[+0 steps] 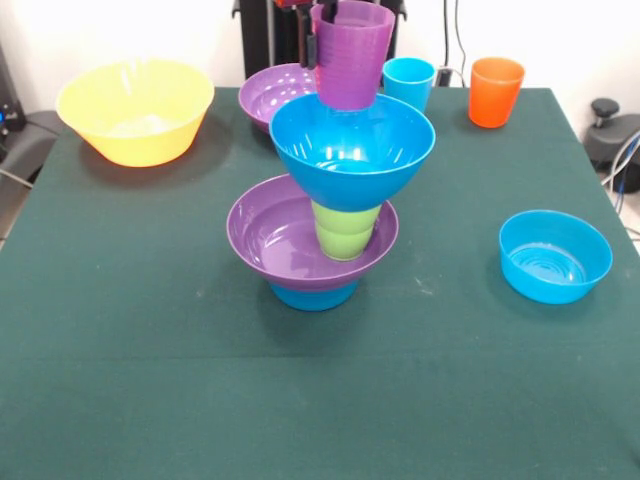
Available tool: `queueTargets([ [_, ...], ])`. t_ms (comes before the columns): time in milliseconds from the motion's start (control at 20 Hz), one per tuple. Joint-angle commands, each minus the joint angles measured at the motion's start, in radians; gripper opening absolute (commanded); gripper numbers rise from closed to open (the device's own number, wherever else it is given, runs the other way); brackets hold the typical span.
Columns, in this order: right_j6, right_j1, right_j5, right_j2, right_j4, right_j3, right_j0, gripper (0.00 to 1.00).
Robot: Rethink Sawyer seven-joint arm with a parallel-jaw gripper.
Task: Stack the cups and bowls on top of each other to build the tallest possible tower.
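The tower stands mid-table: a small blue bowl [314, 295] lowest, a wide purple bowl [270, 240] on it, a lime green cup [346, 230] upright in that bowl, and a large blue bowl [352, 150] on the cup. My gripper [328, 30] comes down at the top edge and is shut on the rim of the translucent purple cup [350, 65]. It holds the cup upright over the large blue bowl's far side. I cannot tell if the cup touches the bowl.
A large yellow bowl [135, 110] sits far left. A second purple bowl [272, 92] is behind the tower. A light blue cup [408, 82] and an orange cup [496, 90] stand at the far edge. Another small blue bowl [555, 256] sits at right.
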Motion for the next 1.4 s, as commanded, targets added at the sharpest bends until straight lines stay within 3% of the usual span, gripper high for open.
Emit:
queueTargets([
  [50, -0.179, 0.028, -0.023, 0.058, -0.06, -0.029, 0.005, 0.0],
  [700, -0.222, 0.058, 0.053, 0.063, -0.075, -0.084, -0.005, 0.0],
  [1100, -0.267, 0.147, 0.055, 0.067, -0.106, -0.179, -0.009, 0.0],
  [1400, -0.265, 0.144, 0.068, 0.06, -0.113, -0.168, -0.011, 0.0],
])
